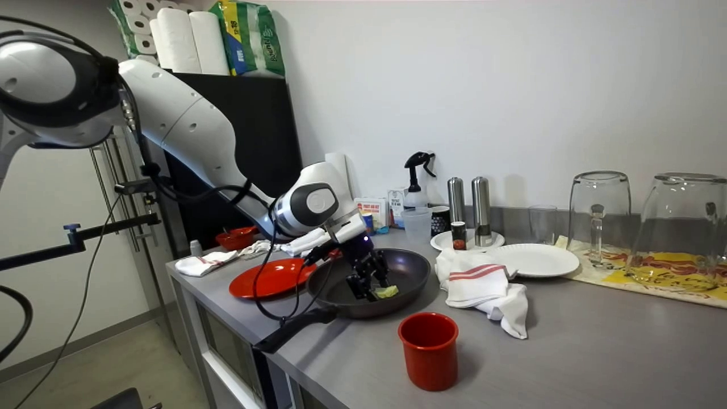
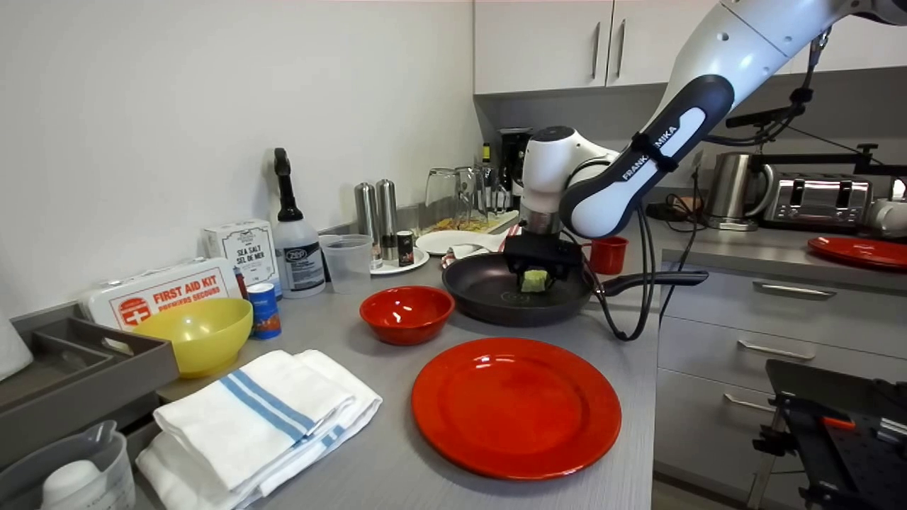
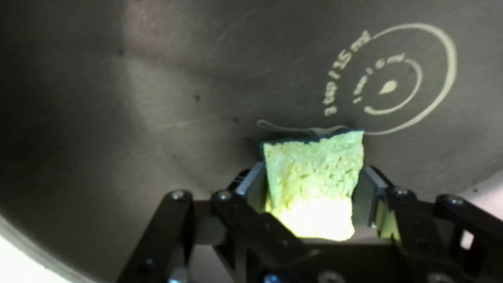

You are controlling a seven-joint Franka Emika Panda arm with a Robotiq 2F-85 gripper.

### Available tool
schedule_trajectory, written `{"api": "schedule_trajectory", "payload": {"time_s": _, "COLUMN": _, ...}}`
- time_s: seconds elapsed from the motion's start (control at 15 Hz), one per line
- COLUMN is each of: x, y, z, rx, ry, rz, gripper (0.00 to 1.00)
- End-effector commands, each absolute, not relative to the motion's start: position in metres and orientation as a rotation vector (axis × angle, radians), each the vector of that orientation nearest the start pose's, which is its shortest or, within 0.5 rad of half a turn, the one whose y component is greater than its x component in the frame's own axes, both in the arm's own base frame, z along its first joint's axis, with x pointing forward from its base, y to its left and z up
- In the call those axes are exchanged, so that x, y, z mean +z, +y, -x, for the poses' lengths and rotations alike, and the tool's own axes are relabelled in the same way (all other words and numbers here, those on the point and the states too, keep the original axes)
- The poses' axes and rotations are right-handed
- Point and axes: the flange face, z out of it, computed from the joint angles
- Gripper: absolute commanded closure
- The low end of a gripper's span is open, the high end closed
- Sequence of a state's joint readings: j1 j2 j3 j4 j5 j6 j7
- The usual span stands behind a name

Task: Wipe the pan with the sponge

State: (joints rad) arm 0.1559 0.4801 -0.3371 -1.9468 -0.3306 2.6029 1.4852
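Observation:
The pan (image 1: 408, 271) sits on the counter in both exterior views, a wide black dish with its dark handle (image 2: 655, 279) reaching over the counter's edge. My gripper (image 3: 312, 184) is down inside it, shut on the sponge (image 3: 318, 173). That small yellow-green block has a dark scouring layer on its far edge and is squeezed between two flat pads (image 3: 255, 184). In the wrist view the sponge lies near the pale ring markings on the pan floor (image 3: 165, 90). Whether its underside touches the floor is hard to tell. In an exterior view the sponge (image 2: 533, 281) shows beneath the gripper.
A red plate (image 2: 517, 411) and a red bowl (image 2: 407, 315) lie close by the pan. A red mug (image 1: 429, 352) and a white cloth with red stripes (image 1: 483, 287) are on its other side. Arm cables (image 2: 641, 297) hang beside the pan handle.

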Motion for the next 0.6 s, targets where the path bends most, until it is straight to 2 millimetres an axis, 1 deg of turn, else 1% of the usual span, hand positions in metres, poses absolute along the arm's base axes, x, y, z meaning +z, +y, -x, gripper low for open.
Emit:
{"api": "schedule_trajectory", "payload": {"time_s": 0.0, "x": 0.25, "y": -0.063, "z": -0.661, "rx": -0.599, "ry": 1.959, "rz": 2.539, "gripper": 0.72}}
{"api": "schedule_trajectory", "payload": {"time_s": 0.27, "x": 0.253, "y": -0.03, "z": -0.681, "rx": -0.63, "ry": 1.853, "rz": 2.565, "gripper": 0.72}}
{"api": "schedule_trajectory", "payload": {"time_s": 0.4, "x": 0.254, "y": -0.019, "z": -0.689, "rx": -0.655, "ry": 1.814, "rz": 2.573, "gripper": 0.72}}
{"api": "schedule_trajectory", "payload": {"time_s": 0.53, "x": 0.254, "y": -0.012, "z": -0.695, "rx": -0.669, "ry": 1.788, "rz": 2.577, "gripper": 0.72}}
